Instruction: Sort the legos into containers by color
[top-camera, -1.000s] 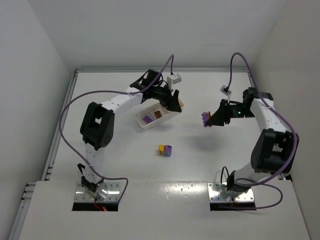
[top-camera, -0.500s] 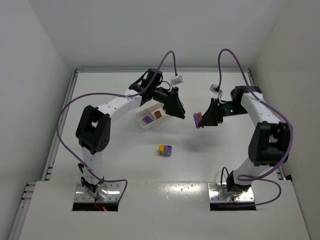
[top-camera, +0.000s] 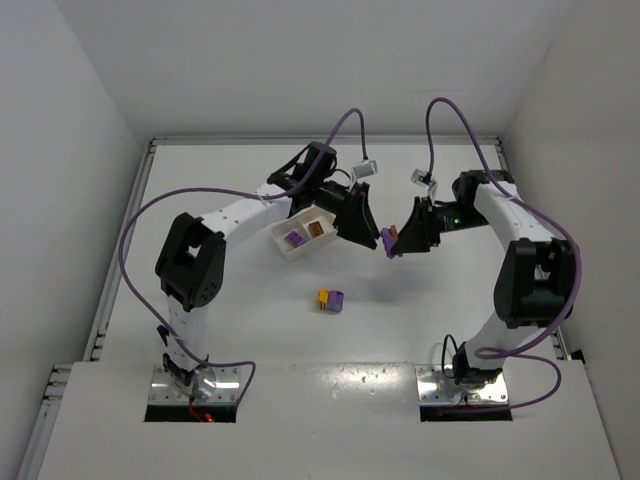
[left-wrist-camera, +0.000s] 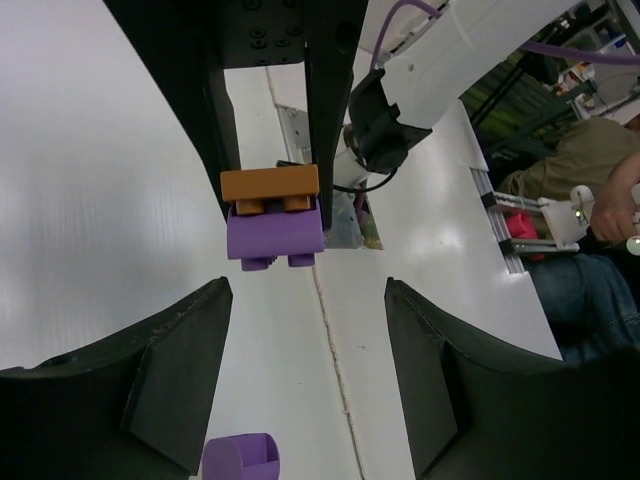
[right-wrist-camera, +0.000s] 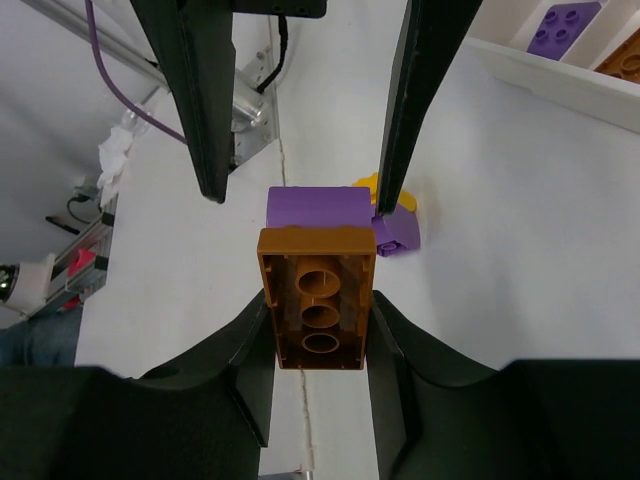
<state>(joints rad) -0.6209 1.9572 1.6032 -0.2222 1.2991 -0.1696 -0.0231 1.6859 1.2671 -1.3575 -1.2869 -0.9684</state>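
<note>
- My right pincer (right-wrist-camera: 318, 325) is clenched on a two-brick stack (top-camera: 390, 238). The orange brick (right-wrist-camera: 318, 300) shows its hollow underside to my wrist camera. The purple brick (right-wrist-camera: 312, 207) joined beyond it is mostly hidden behind the orange.
- The stack hangs above the bench (top-camera: 250, 330), facing my left pincer (left-wrist-camera: 308, 290), which is spread wide and grasps nothing. From overhead I cannot tell whether stack and left tips touch.
- The white tray (top-camera: 300, 250) holds a purple lego (top-camera: 294, 239) in its end compartment and an orange lego (top-camera: 315, 229) in the middle one. My left arm (top-camera: 240, 205) hides the third compartment.
- A loose cluster (top-camera: 331, 300) of yellow and purple legos lies on the bench, apart from the tray. In my right wrist view a left finger covers part of it.
- A purple piece (left-wrist-camera: 240, 462) is cut off by the lower edge of my left wrist view, and I cannot make out what it is.
</note>
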